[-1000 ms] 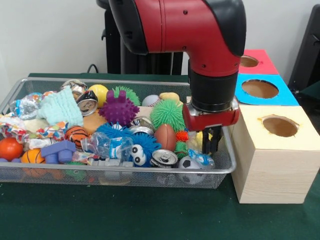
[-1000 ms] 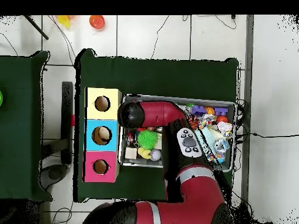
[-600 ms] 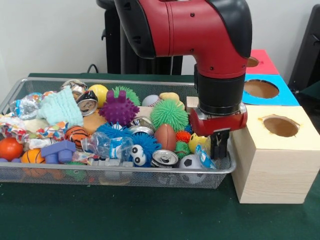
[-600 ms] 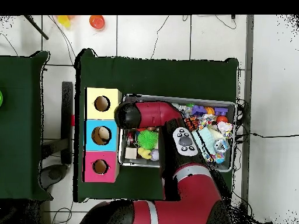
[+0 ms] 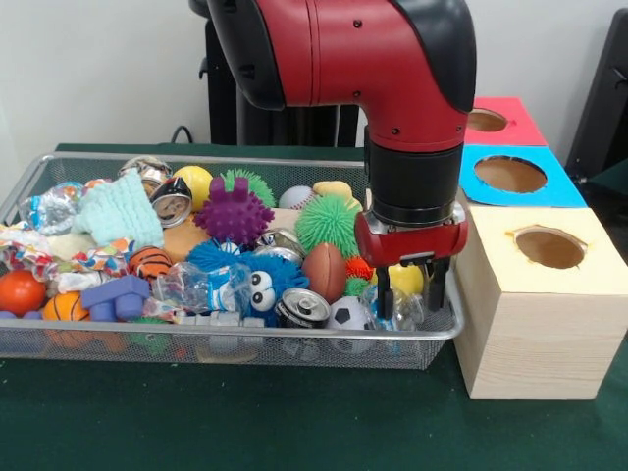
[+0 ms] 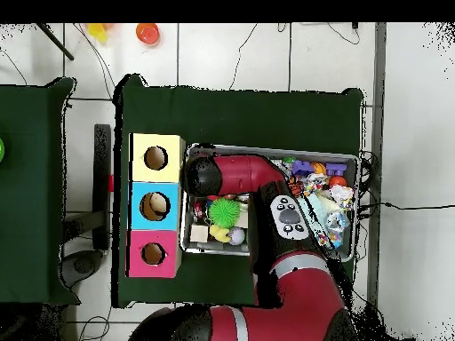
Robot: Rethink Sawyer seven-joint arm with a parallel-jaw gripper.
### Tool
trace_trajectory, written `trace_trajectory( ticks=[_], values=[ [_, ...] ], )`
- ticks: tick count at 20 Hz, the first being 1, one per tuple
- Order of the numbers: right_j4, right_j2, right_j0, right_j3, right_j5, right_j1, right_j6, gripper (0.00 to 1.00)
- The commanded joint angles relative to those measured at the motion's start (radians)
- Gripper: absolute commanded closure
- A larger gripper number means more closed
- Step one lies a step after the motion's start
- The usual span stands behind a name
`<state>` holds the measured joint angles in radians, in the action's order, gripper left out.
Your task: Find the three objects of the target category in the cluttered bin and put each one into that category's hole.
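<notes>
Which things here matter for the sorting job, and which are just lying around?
Job: claw, open over the wire bin; the bin's clutter; yellow box, blue box, red box, each with a hole.
Lying about: orange object on the floor, floor cables, second green table.

The red arm (image 6: 244,173) reaches over the wire bin (image 6: 351,160), beside the three-hole box (image 6: 156,206).

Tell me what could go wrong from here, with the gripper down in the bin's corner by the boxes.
1. The gripper is open around a crinkled clear wrapper, with a yellow toy right behind; closing may catch the toy too.
2. It works close to the wire bin's rim and the wooden box, so a sideways move could hit either.
3. The soccer ball and can sit loose nearby and may shift.
</notes>
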<state>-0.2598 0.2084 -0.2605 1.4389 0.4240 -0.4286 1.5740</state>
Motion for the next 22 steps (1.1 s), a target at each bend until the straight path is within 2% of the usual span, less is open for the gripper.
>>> trace_trajectory(
  ticks=[1, 4, 9, 14, 17, 19, 22],
  values=[
    [-0.004, 0.076, -0.03, 0.075, -0.028, -0.003, 0.068, 0.0],
    [0.004, 0.082, -0.043, 0.105, 0.003, -0.045, 0.059, 0.0],
    [0.002, 0.098, -0.061, 0.123, 0.005, -0.059, 0.048, 0.0],
    [0.018, 0.103, -0.069, 0.169, 0.051, -0.139, 0.047, 0.0],
    [0.027, 0.107, -0.073, 0.181, 0.069, -0.161, 0.045, 0.0],
    [0.018, 0.101, -0.073, 0.164, 0.065, -0.146, 0.039, 0.0],
    [-0.009, 0.09, -0.068, 0.123, 0.024, -0.078, 0.035, 0.0]
  ],
)
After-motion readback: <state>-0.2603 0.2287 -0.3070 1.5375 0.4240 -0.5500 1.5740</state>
